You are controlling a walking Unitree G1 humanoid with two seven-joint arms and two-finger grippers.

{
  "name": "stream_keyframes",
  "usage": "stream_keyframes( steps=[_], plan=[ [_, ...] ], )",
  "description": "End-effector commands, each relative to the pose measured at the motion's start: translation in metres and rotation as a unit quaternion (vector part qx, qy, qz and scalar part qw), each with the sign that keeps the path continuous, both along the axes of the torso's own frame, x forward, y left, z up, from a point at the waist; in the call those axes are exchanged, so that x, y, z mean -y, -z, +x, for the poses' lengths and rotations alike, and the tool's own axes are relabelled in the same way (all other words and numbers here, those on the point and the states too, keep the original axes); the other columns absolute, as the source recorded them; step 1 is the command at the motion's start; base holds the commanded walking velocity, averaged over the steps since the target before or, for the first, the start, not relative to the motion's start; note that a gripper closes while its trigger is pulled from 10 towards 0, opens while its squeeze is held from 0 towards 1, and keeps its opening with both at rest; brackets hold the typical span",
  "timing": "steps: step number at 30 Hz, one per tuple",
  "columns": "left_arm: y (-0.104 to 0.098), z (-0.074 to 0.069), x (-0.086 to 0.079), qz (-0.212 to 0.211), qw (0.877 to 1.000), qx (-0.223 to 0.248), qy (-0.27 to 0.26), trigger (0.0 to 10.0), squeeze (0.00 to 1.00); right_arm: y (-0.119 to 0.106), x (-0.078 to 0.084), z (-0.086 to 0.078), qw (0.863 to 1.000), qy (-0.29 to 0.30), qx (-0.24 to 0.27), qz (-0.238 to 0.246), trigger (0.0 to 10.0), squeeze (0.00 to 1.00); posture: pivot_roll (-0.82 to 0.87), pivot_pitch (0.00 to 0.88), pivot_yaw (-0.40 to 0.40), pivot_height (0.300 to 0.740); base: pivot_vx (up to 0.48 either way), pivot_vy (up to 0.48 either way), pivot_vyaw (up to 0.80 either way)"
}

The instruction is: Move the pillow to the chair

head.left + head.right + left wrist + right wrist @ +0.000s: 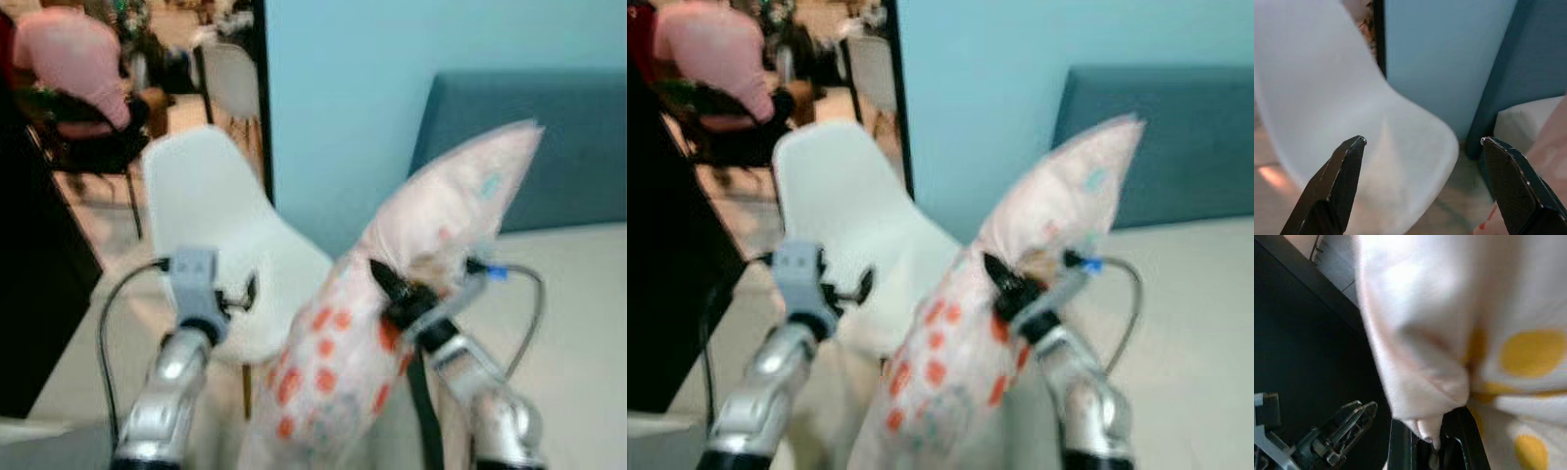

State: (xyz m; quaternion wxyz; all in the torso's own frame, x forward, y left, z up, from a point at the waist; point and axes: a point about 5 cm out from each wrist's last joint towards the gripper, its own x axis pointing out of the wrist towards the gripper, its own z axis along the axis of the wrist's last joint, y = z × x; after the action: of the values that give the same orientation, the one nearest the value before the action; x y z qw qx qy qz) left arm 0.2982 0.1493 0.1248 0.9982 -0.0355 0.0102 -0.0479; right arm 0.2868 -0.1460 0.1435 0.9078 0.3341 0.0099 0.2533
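Left eye view: I see my right pincer (pixel 392 294) pinching the pillow (pixel 392 294)'s middle, holding it up off the bed (pixel 578 323); the pillow bulges above and hangs below the grip. The white chair (pixel 211 225) stands ahead and to the left of that pincer, apart from the pillow. My left pincer (pixel 240 294) hovers just before the chair seat, carrying nothing.

Right eye view: same layout; a person in pink (pixel 710 54) sits far behind the chair, well clear of both pincers.

Left wrist view: the left fingers (pixel 1332 191) are spread wide, the chair seat (pixel 1352 147) straight beyond them, a pillow edge (pixel 1547 147) past the far finger.

Right wrist view: dotted fabric (pixel 1459 323) bunches into the pressed-together fingers (pixel 1464 431).

Step in hand: I judge this the carry, pillow lifted and not yet over the seat.

Next move: I would swing the right pincer leftward over the seat, lower, then release; the soft pillow may sag or catch the seat rim.
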Motion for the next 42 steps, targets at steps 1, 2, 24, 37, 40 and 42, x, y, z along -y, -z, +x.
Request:
stream_keyframes(
  steps=[1,2,24,37,40,42],
  plan=[
    [0.002,-0.001,0.004,0.002,1.0,-0.003,0.004,10.0,0.0,-0.014,0.003,0.001,0.999,0.004,0.036,0.012,10.0,0.0,-0.06,0.0,0.003,0.74,0.326,0.0,0.0],
    [0.002,-0.001,0.004,0.002,1.0,-0.003,0.004,10.0,0.0,-0.014,0.003,0.001,0.999,0.004,0.036,0.012,10.0,0.0,-0.06,0.0,0.003,0.74,0.326,0.0,0.0],
    [0.0,0.0,0.004,0.005,1.0,0.003,0.005,10.0,0.0,-0.029,0.005,0.004,0.997,0.008,0.072,0.02,10.0,0.0,-0.06,0.003,0.002,0.74,0.33,0.0,0.0],
    [-0.008,0.006,0.0,0.01,1.0,0.015,-0.001,10.0,0.0,-0.083,-0.005,0.022,0.987,0.004,0.155,0.045,10.0,0.0,-0.05,0.0,0.006,0.74,0.331,0.0,0.18],
    [-0.009,0.006,0.0,0.011,1.0,0.018,-0.001,10.0,0.0,-0.093,-0.006,0.023,0.984,0.001,0.17,0.057,10.0,0.0,-0.05,0.0,0.005,0.74,0.331,0.0,0.0],
    [-0.009,0.006,0.0,0.011,1.0,0.018,-0.002,10.0,0.0,-0.095,-0.006,0.023,0.983,0.002,0.173,0.06,10.0,0.0,-0.05,0.0,0.005,0.74,0.33,0.0,0.0]
  ],
)
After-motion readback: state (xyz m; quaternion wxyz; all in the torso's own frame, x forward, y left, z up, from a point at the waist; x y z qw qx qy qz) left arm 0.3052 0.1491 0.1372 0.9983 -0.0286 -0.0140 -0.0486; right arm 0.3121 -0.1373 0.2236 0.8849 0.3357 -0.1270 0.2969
